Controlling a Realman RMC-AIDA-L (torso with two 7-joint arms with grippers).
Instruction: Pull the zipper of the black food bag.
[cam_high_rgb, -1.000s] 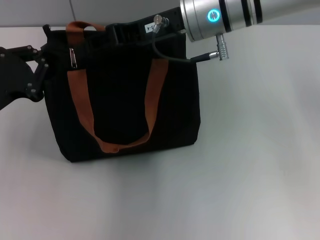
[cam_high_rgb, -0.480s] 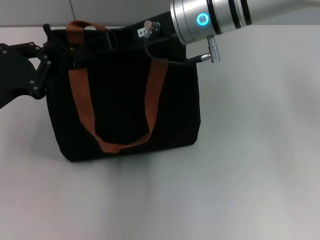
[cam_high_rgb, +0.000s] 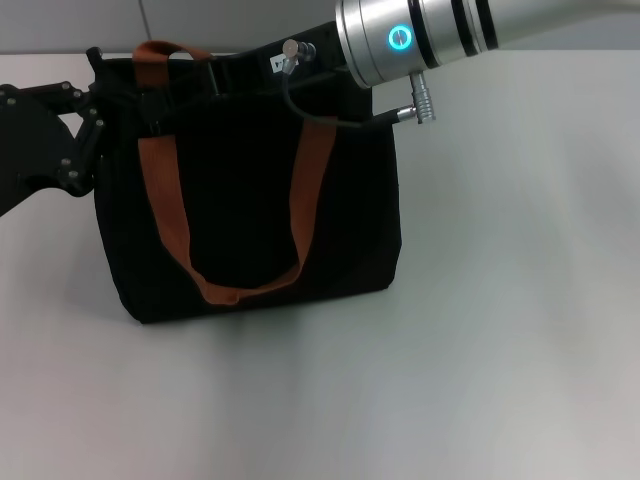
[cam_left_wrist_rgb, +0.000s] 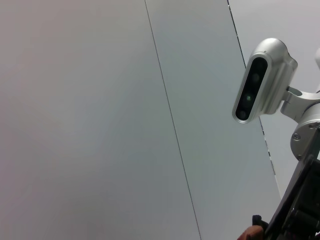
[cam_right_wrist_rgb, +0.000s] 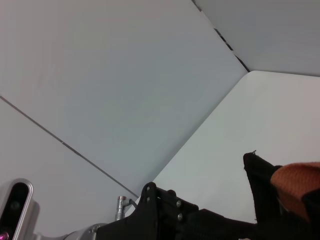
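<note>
The black food bag (cam_high_rgb: 250, 200) stands on the white table with two orange-brown straps (cam_high_rgb: 165, 215). My left gripper (cam_high_rgb: 90, 110) is against the bag's top left corner. My right gripper (cam_high_rgb: 165, 95) reaches in from the right and lies along the bag's top edge, near the left strap. It covers the zip line there, and the zipper's silver pull tab is hidden. In the right wrist view the bag's corner (cam_right_wrist_rgb: 260, 185) and a strap (cam_right_wrist_rgb: 300, 182) show, with the left gripper (cam_right_wrist_rgb: 165, 210) beyond them.
The white table (cam_high_rgb: 500, 300) stretches open to the right of the bag and in front of it. A grey wall (cam_high_rgb: 70, 25) runs behind the table. The right arm's silver wrist (cam_high_rgb: 420, 35) with its cable hangs over the bag's top right corner.
My right gripper has slid left along the bag's top edge and now covers the silver pull tab, which showed a second ago. The left gripper has shifted only slightly.
</note>
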